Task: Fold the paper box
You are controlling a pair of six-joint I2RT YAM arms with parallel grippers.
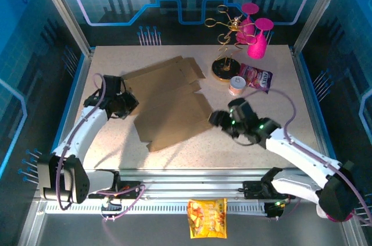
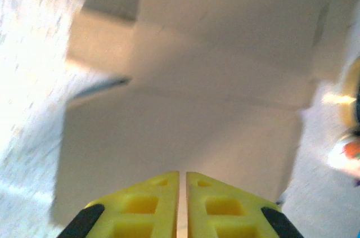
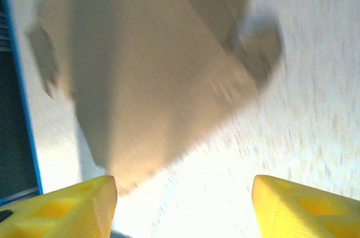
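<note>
Looking from the near edge outward: a yellow snack bag [image 1: 207,218] lies on the metal frame [image 1: 145,208] in front of the table [image 1: 273,153]. My left pincer [image 1: 131,105] sits at the L edge of the paper box [image 1: 171,106]; can't tell from above whether it touches the cardboard. In the L wrist cam its yellow fingers [image 2: 146,204] are pressed nearly together, just a thin slit btw them and nothing caught there, w/ the sheet spreading out ahead, blurred. My right pincer [image 1: 216,119] is at the R edge of the same sheet, by its front R corner. In the R wrist cam its fingers [image 3: 79,204] stand wide apart w/ bare speckled tabletop btw them and a cardboard corner just ahead, also blurred. The box itself is a flat brown die-cut sheet, unfolded, lying mid-table at an angle, flaps and tabs stepping off toward the back. Beyond it, back R: a small round tub [image 1: 236,85] w/ an orange band, just beside a purple packet [image 1: 257,76]. Behind those is a gold wire stand [image 1: 228,42] on a dark round base, w/ pink glasses [image 1: 257,48] on it.
</note>
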